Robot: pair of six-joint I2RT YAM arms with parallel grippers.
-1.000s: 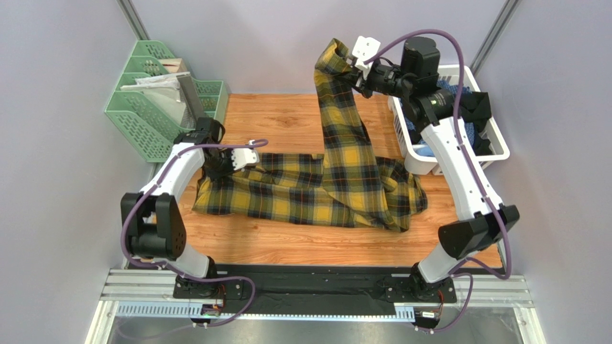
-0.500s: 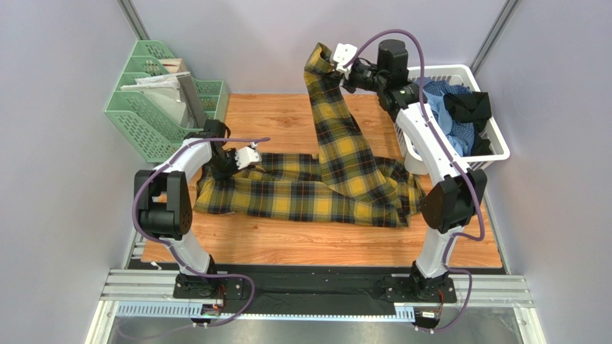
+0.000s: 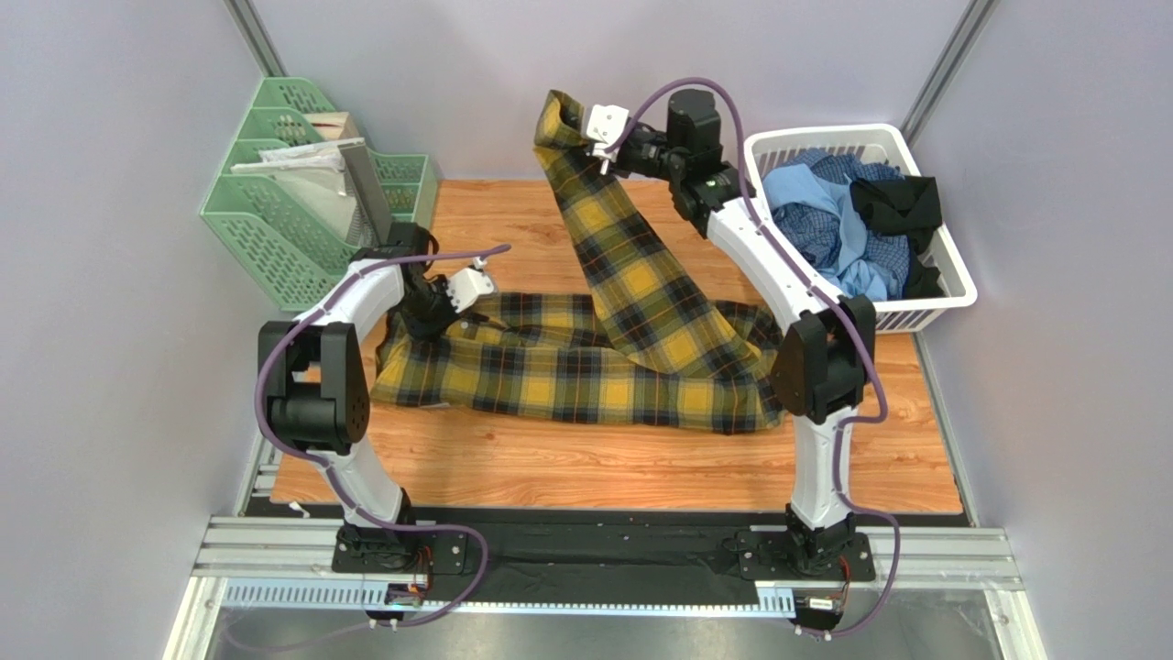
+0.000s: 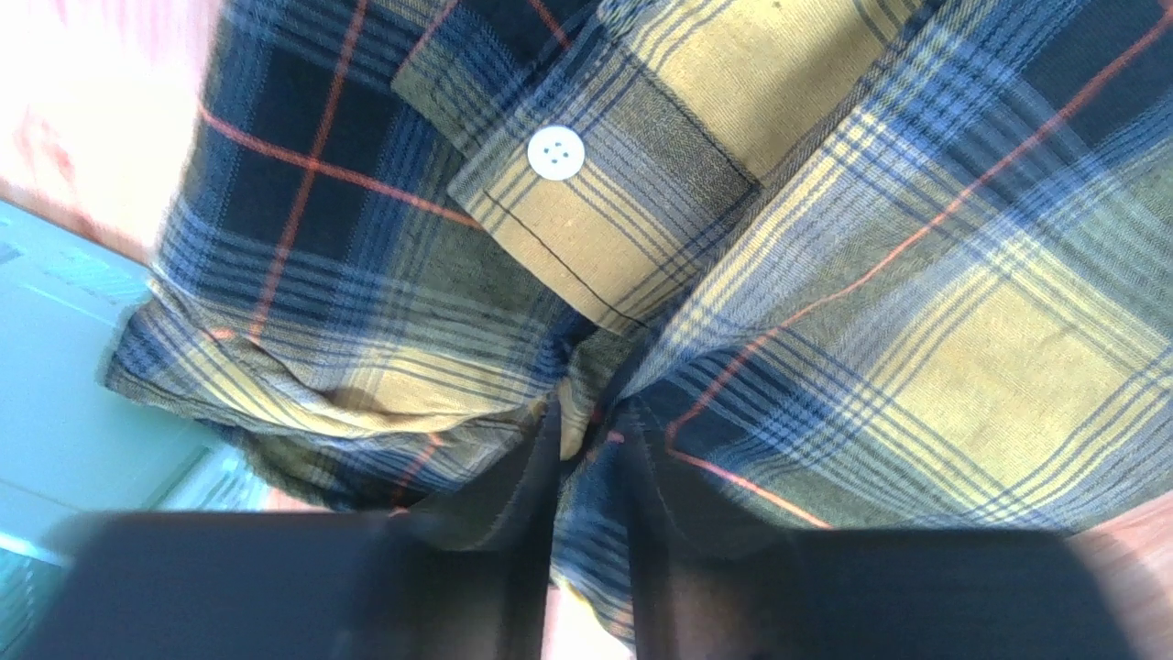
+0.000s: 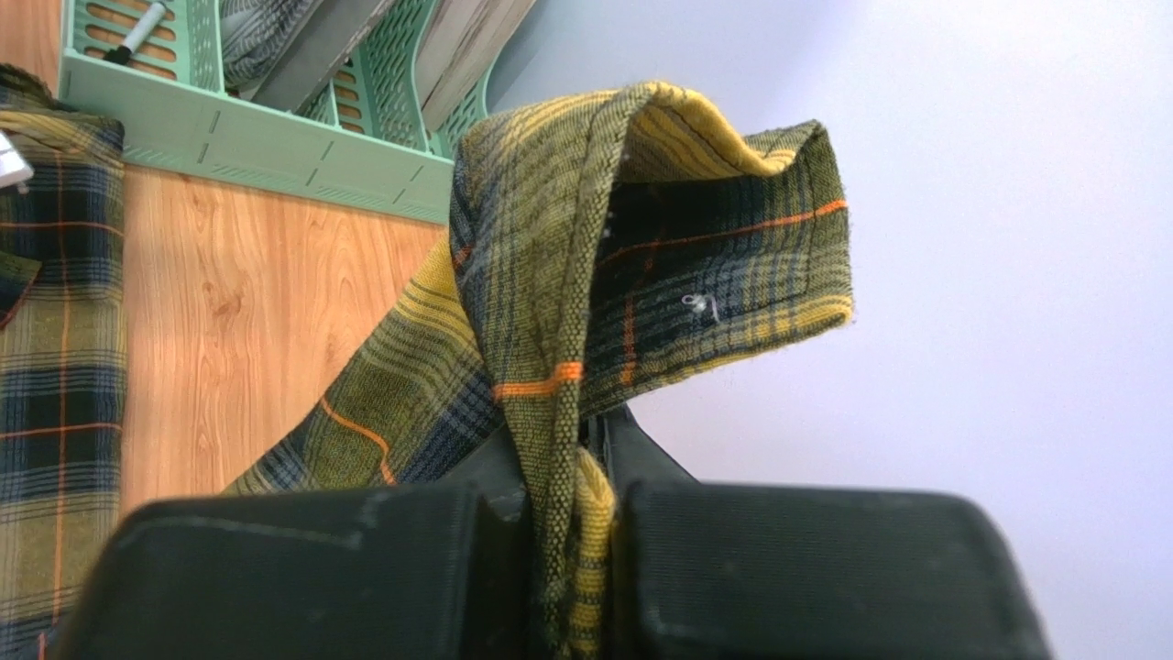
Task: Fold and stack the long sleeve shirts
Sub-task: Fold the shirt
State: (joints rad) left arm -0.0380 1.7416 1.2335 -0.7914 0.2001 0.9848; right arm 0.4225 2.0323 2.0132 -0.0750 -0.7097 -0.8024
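**Sleeve held high for the fold**

The right fingers clench the plaid shirt's sleeve up at twelve o'clock, probably to lay it across the body spread on the desk. The left fingers straddle cloth at nine o'clock, seemingly to anchor it. They do grip it.

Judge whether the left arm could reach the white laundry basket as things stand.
Probably not: the basket sits at the far right, and the right arm holding up the plaid shirt stands between.

My right arm stretches high toward the back, right gripper clamped on the plaid shirt. My left arm folds low, left gripper pointing right, narrowly nipping the same shirt.
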